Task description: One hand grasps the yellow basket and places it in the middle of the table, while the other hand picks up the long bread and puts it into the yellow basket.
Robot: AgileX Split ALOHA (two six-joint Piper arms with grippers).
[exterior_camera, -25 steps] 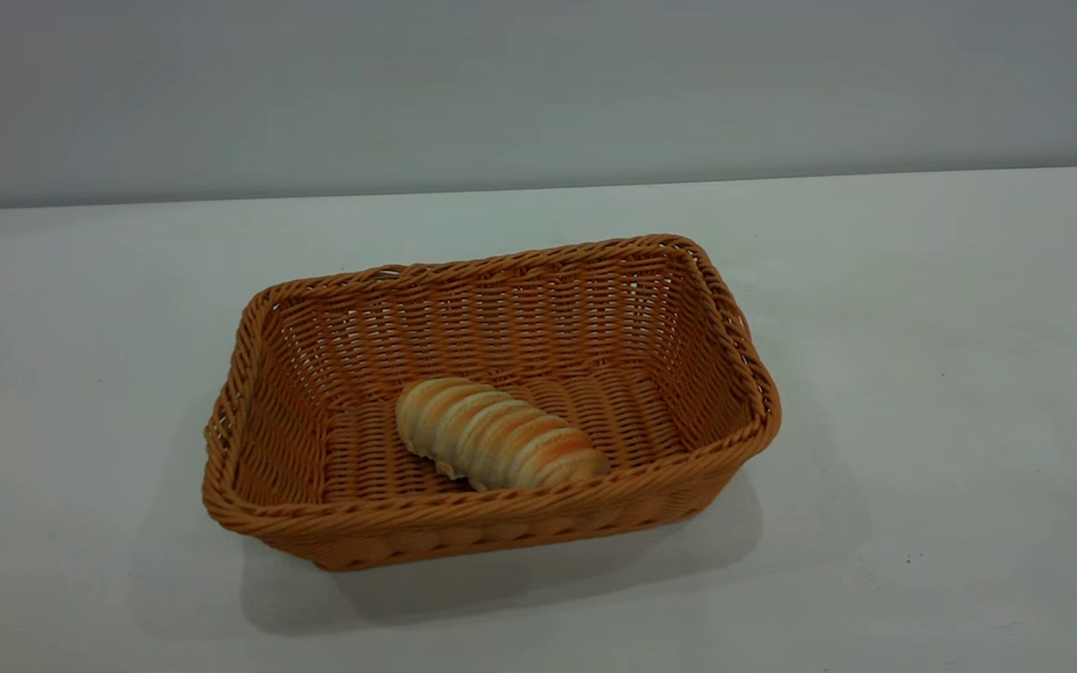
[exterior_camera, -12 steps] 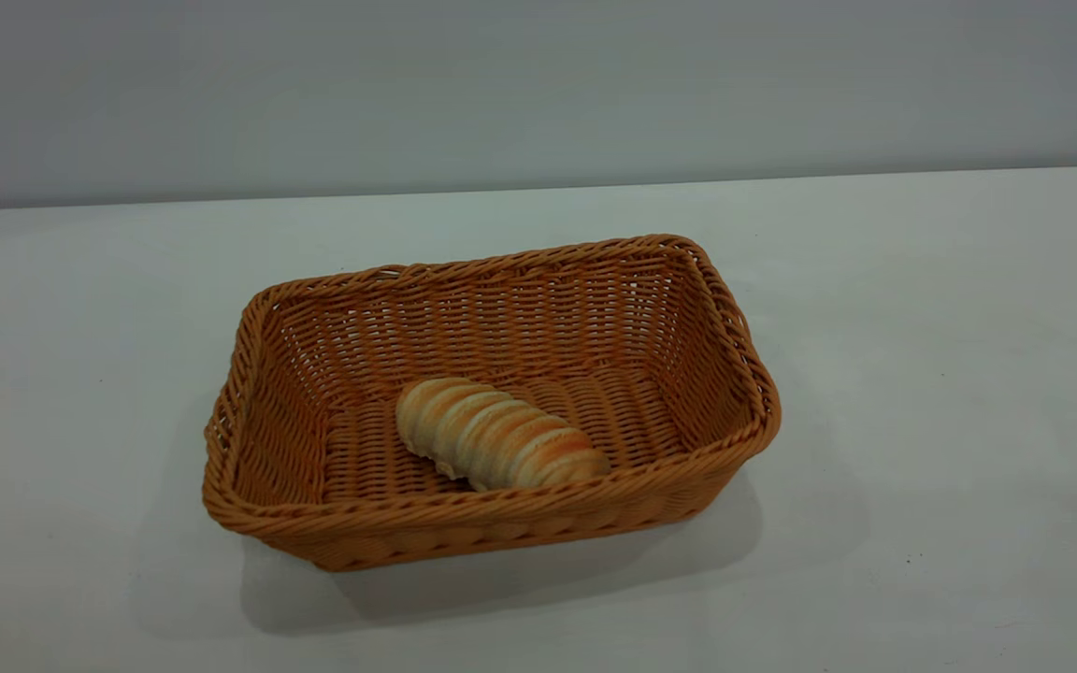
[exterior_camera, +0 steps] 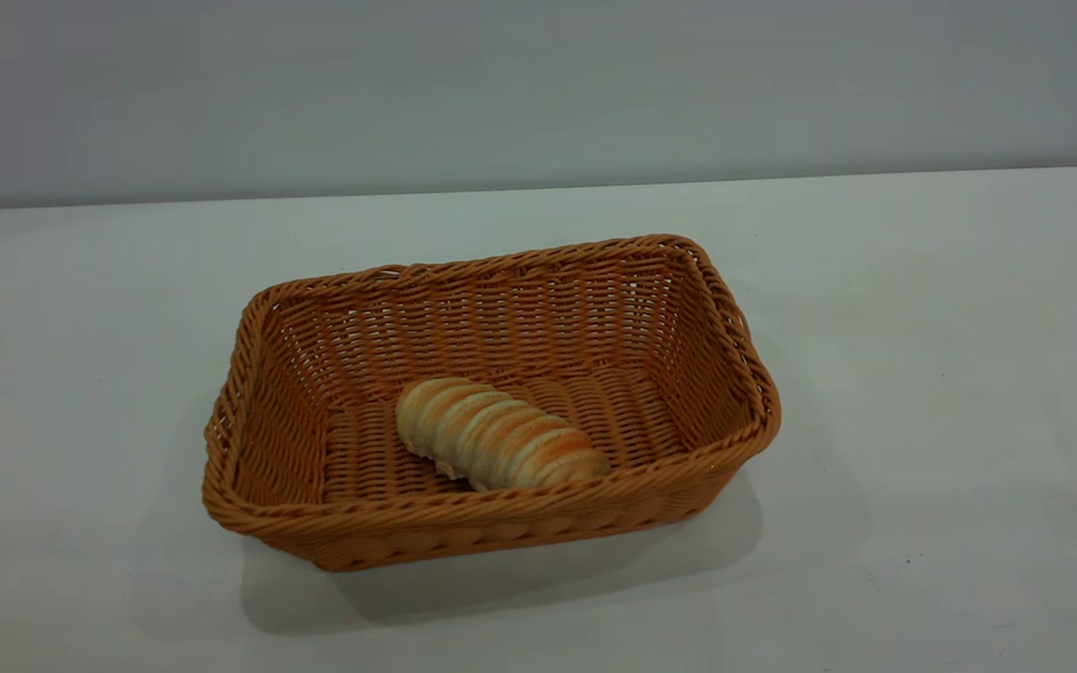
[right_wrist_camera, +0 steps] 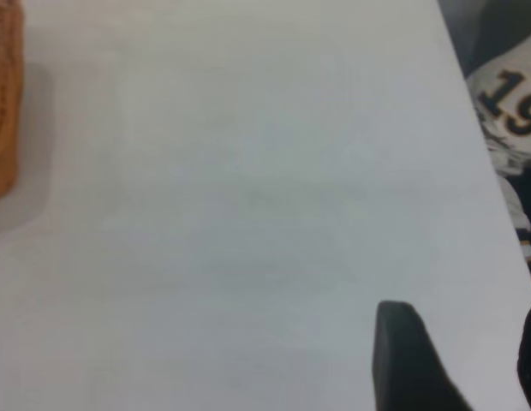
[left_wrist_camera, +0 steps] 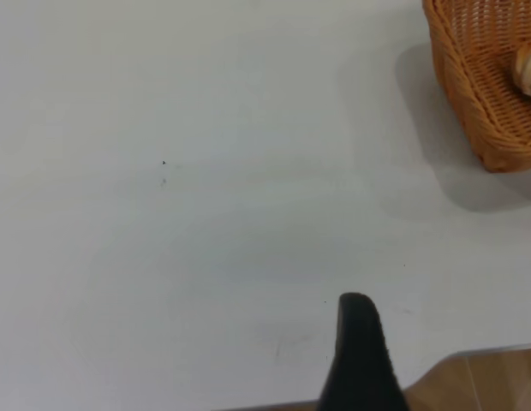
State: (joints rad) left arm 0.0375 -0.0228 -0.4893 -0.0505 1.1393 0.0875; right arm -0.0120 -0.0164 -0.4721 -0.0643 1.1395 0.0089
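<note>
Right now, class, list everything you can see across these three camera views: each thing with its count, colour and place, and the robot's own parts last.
yellow basket: one, orange-tan woven wicker, rectangular, standing near the middle of the table.
long bread: one, golden-brown with pale ridges, lying on the basket floor near its front wall.
table: one, plain white, with a few tiny dark specks.
wall: one, grey, behind the table.
printed fabric: one piece, pale with dark numerals, beyond the table edge in the right wrist view.
left pincer: one black fingertip visible, over bare table, away from the basket.
right pincer: two black fingertips spread apart, over bare table, away from the basket.
</note>
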